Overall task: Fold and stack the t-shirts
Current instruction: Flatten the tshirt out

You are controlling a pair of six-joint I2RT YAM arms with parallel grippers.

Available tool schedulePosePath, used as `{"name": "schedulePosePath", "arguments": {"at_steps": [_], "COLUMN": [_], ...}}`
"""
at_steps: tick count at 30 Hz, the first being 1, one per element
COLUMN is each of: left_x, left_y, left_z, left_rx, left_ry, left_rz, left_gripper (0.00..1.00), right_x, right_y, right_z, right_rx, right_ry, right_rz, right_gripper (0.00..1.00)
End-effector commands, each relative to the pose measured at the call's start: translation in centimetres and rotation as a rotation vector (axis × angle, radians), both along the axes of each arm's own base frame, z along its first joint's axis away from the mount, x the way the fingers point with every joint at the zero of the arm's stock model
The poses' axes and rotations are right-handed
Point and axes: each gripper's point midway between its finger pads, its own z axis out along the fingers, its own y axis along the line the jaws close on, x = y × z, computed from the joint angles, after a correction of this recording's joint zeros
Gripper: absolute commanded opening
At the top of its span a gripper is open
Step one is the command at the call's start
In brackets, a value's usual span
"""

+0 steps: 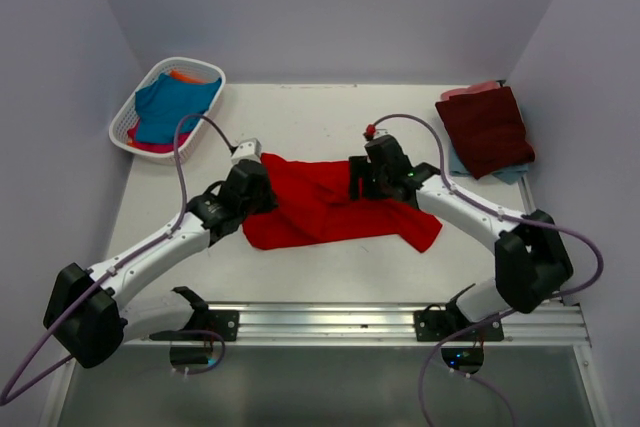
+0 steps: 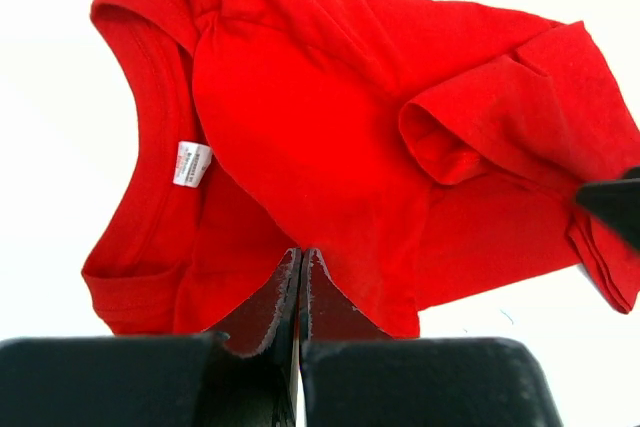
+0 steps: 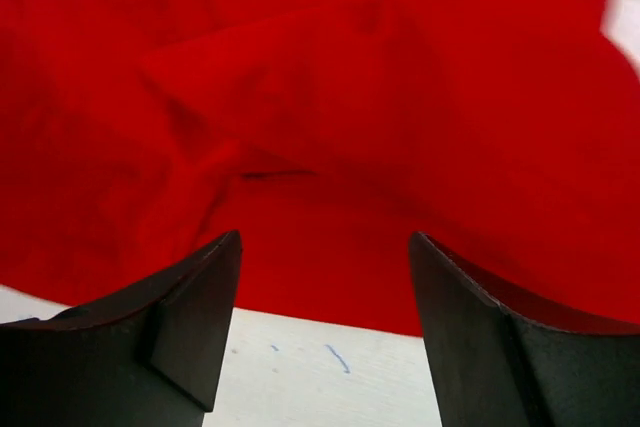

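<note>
The large bright red t-shirt (image 1: 330,209) lies crumpled in the middle of the table. My left gripper (image 1: 258,190) is at its left edge. In the left wrist view the jaws (image 2: 300,255) are pressed together, with a fold of the red cloth (image 2: 330,127) running into their tips. The neck label (image 2: 192,163) shows. My right gripper (image 1: 362,179) is open over the shirt, a little right of its middle. In the right wrist view (image 3: 325,242) its fingers straddle the edge of the red cloth (image 3: 380,97) over bare table. A folded dark maroon t-shirt (image 1: 487,129) lies on a pale blue one (image 1: 510,175) at the back right.
A white lattice basket (image 1: 125,122) at the back left holds a teal blue shirt (image 1: 170,107), an orange one (image 1: 185,76) and a pink one (image 1: 150,146). Grey walls close the table on three sides. A metal rail (image 1: 330,319) runs along the near edge.
</note>
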Motion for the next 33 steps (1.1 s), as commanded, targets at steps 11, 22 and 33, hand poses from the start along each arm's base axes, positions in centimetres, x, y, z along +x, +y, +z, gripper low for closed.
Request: {"name": "schedulePosePath", "arguments": {"at_steps": [11,22,33], "left_x": [-0.1,-0.7,-0.8], "left_y": [1.1,1.4,1.9], "left_z": [2.2,1.2,1.1], "left_rx": [0.003,-0.002,-0.006], "left_ry": [-0.048,-0.036,-0.039], "left_rz": [0.033,0.033,0.037], "left_gripper": [0.0,0.0,0.0], "right_x": [4.3,4.8,4.7], "right_y": [9.8,12.8,10.5], "right_z": [0.3,-2.1,-6.0], "right_rx": [0.029,-0.096,-0.233], "right_ry": [-0.013,0.06,0.127], "right_rz": [0.27,0.337,0.266], "right_gripper": [0.66,0.66,0.51]}}
